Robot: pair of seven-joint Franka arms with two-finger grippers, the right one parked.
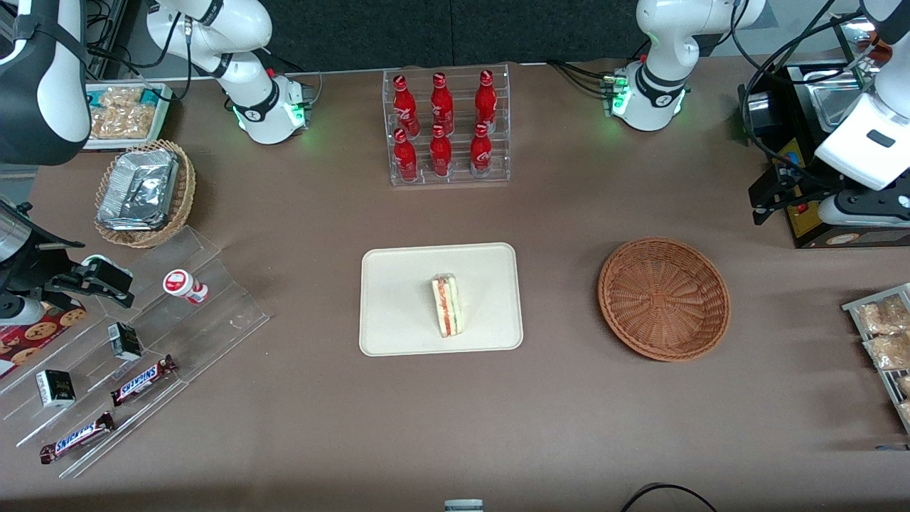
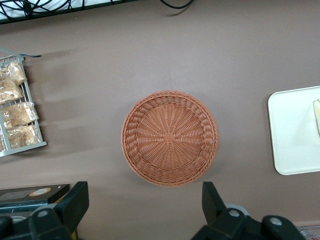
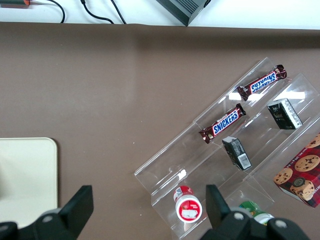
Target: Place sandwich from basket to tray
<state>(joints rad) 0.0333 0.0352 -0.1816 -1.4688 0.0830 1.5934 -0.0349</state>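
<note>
The sandwich (image 1: 447, 306), a clear-wrapped white wedge with red and green filling, lies on the cream tray (image 1: 398, 284) at the middle of the table. The reddish-brown wicker basket (image 1: 664, 299) stands beside the tray toward the working arm's end and is empty. My left gripper (image 1: 773, 192) hangs open and empty above the table, farther from the front camera than the basket and apart from it. The left wrist view shows the empty basket (image 2: 170, 137), the tray's end (image 2: 292, 135), a sliver of sandwich (image 2: 317, 115) and my open gripper (image 2: 144, 197).
A clear rack of red bottles (image 1: 446, 128) stands farther back than the tray. A black machine (image 1: 817, 142) and a rack of snack packets (image 1: 881, 334) sit at the working arm's end. A tan basket of foil trays (image 1: 142, 192) and an acrylic stand with Snickers bars (image 1: 142, 380) lie toward the parked arm's end.
</note>
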